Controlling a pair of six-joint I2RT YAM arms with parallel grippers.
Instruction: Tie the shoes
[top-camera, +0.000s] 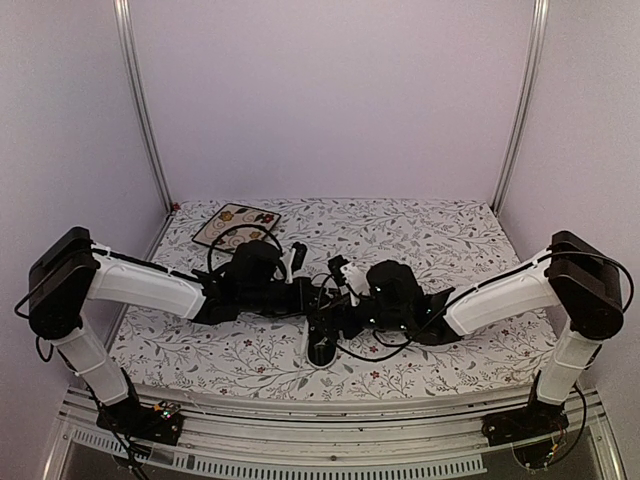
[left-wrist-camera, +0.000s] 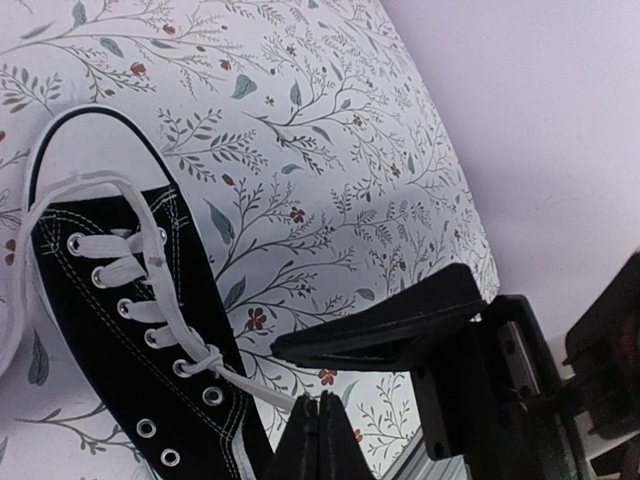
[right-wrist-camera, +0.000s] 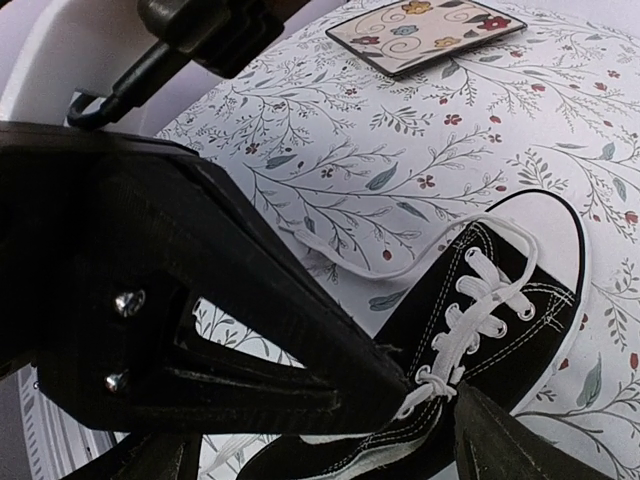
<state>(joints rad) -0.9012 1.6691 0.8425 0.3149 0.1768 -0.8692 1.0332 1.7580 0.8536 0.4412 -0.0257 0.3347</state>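
scene: floral-print tabletop (top-camera: 450, 230), pale walls around it, both arms reaching in to meet at the near centre
sneaker (left-wrist-camera: 130, 330): black low-top canvas, white sole edge and toe cap. It sits on the tabletop at near centre, under the two grippers. Top view hides most of it behind the arms.
sneaker pose: lace side up, tongue and eyelets visible in both wrist views
white lace (left-wrist-camera: 250, 380): threaded in crosswise rows up the eyelets; the strands meet in a small crossing near the upper eyelets, can't tell if it's a real knot. The last eyelets toward the ankle are empty.
left gripper (left-wrist-camera: 318, 405): fingers pressed together, pinching one end of the white lace. That strand runs straight from the crossing to the fingertips, just beside the sneaker's ankle end.
right gripper (right-wrist-camera: 432, 385): fingers spread wide, one on each side of the lace crossing, low over the sneaker's upper eyelets. Nothing is pinched; one fingertip is just beside the crossing, touching or not can't be told.
loose strand (right-wrist-camera: 340, 262): another run of white lace lying slack on the tabletop beside the sneaker, right wrist view
plate (top-camera: 237, 225): square, floral pattern, dark rim, flat on the far-left part of the tabletop, well apart from the sneaker
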